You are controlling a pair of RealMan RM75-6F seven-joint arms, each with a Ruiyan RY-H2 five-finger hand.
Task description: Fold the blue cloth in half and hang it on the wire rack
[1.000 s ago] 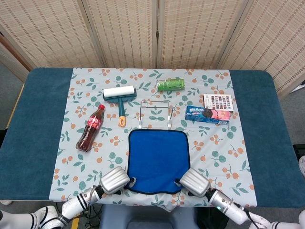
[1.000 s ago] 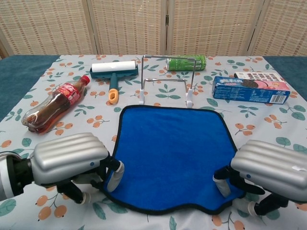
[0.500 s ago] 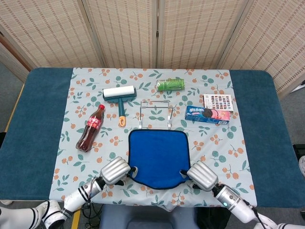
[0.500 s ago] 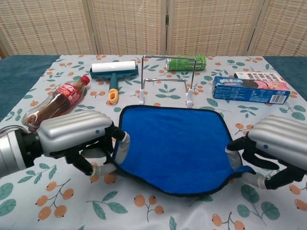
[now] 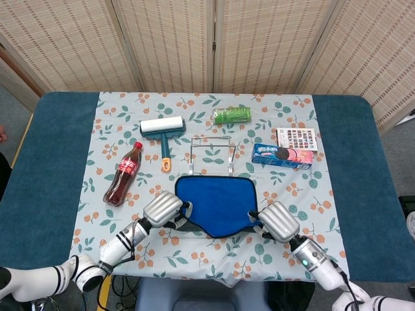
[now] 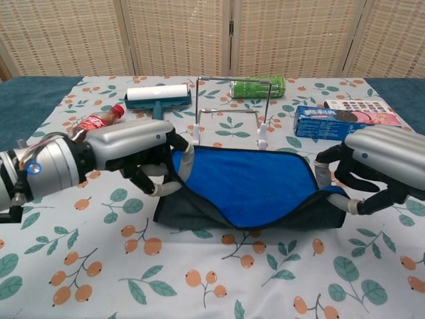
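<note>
My left hand [image 6: 136, 156] pinches the near left corner of the blue cloth with dark edging [image 6: 249, 186], fingers curled around its edge. My right hand [image 6: 375, 166] grips the near right corner the same way. The cloth's near edge is lifted off the flowered tablecloth [image 6: 199, 279] and carried toward its far edge. Just beyond stands the silver wire rack [image 6: 229, 109], upright and bare.

Cola bottle [image 6: 93, 122] mostly hidden behind left robot hand [image 6: 143, 156].
</note>
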